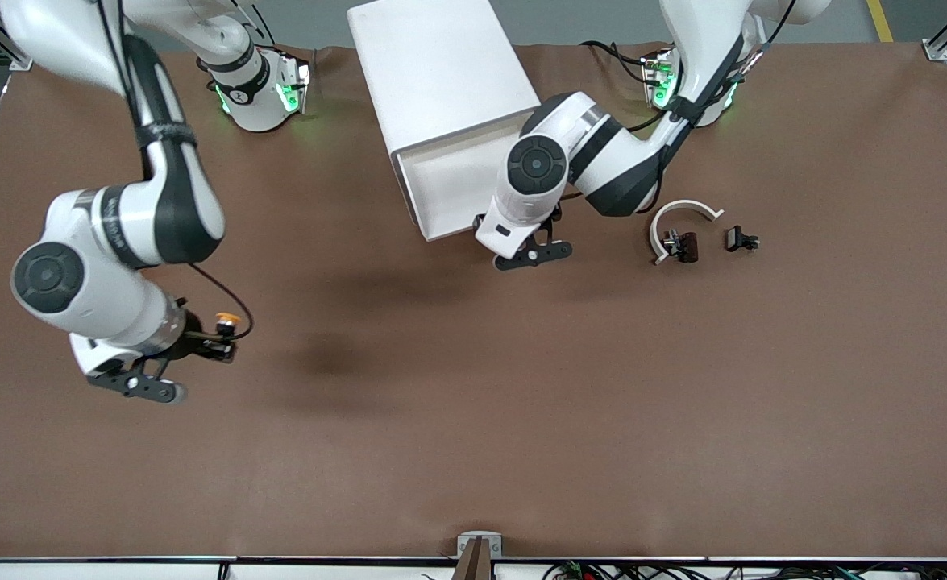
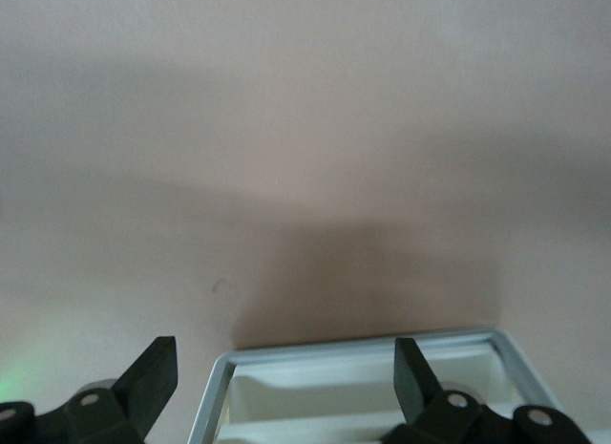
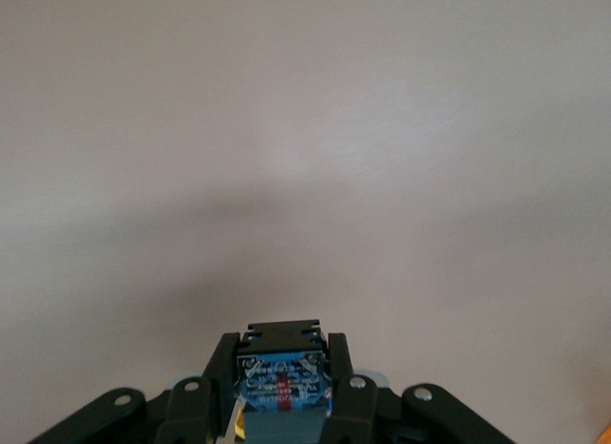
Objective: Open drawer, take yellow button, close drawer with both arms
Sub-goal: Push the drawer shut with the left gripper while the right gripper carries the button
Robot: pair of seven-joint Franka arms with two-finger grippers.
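The drawer [image 1: 410,192] stands pulled out of the white cabinet [image 1: 441,72], its tray showing bare. My left gripper [image 1: 531,242] hangs open at the drawer's front corner toward the left arm's end. In the left wrist view its black fingers [image 2: 153,375] are spread wide, nothing is between them, and the drawer's front rim [image 2: 363,349] lies just ahead. The button [image 1: 227,321], orange cap on a black-and-blue body, is held above bare table toward the right arm's end. My right gripper [image 1: 222,340] is shut on it. The right wrist view shows the gripper [image 3: 283,368] clamping the button's blue body [image 3: 283,387].
A white curved strip [image 1: 683,211] with a small black clip [image 1: 681,245] lies on the table toward the left arm's end. Another black clip [image 1: 741,239] sits beside it. Brown tabletop [image 1: 473,419] stretches toward the front camera.
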